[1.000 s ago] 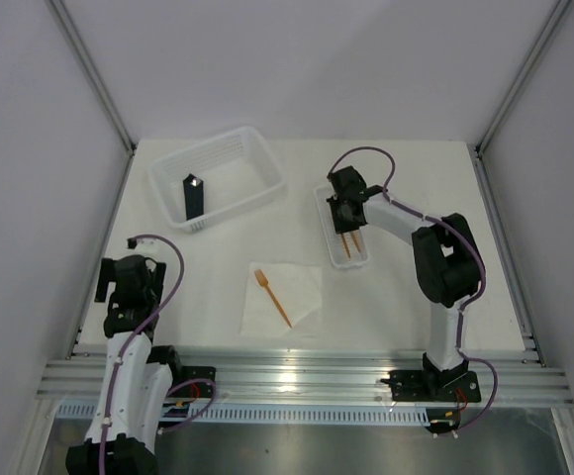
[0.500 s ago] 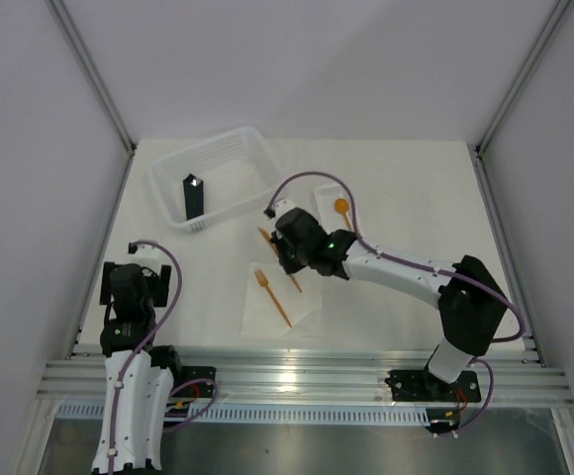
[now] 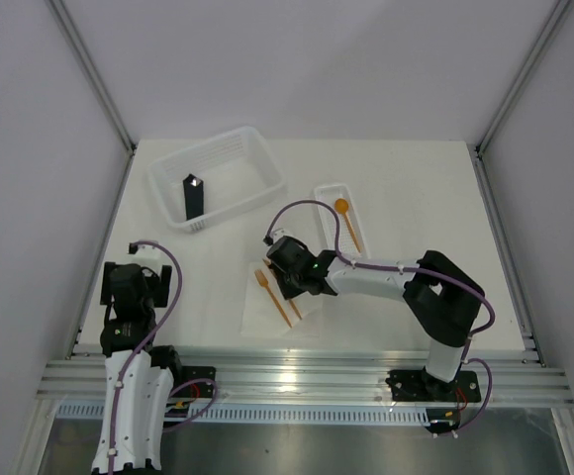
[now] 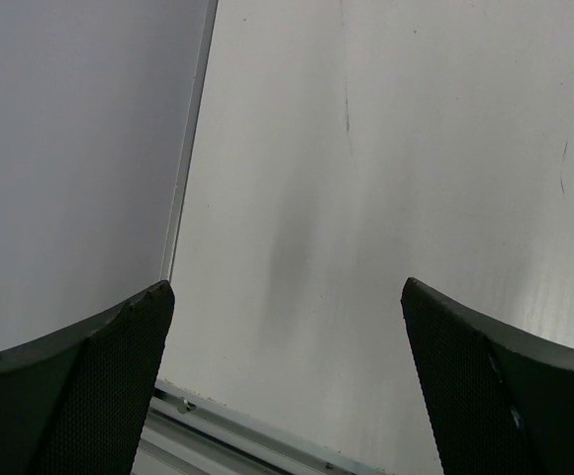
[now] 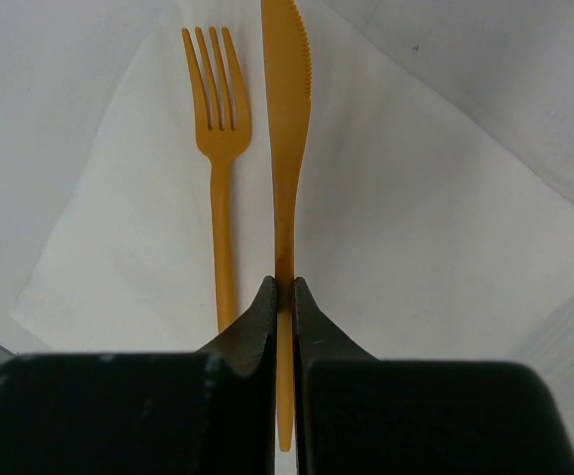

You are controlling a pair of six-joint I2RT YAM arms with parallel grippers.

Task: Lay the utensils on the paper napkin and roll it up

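- We're on the right tool (image 5: 284,287), and its jaws are pinched tight on the orange knife (image 5: 287,119), gripping it along the handle.
- The knife's serrated blade points straight away from the wrist camera, out over the white napkin (image 5: 416,218).
- Just beside the knife lies the orange fork (image 5: 218,129), flat on the napkin, parallel to the knife with its tines pointing the same way.
- We cannot tell whether the knife touches the paper or hangs just above it.
- From above, the napkin (image 3: 262,317) sits close to the near edge of the counter (image 3: 416,198), about midway along it, and the right tool (image 3: 289,280) reaches low over the napkin's far side.
- The orange spoon (image 3: 344,216) lies in the narrow white tray (image 3: 325,198), well apart from the napkin, toward the far edge.
- At the far left corner stands the white slotted basket (image 3: 168,178), with a black block (image 3: 194,196) upright inside it.
- The left tool (image 4: 287,287) is by the left edge, jaws spread wide with nothing between them, only bare counter beneath.
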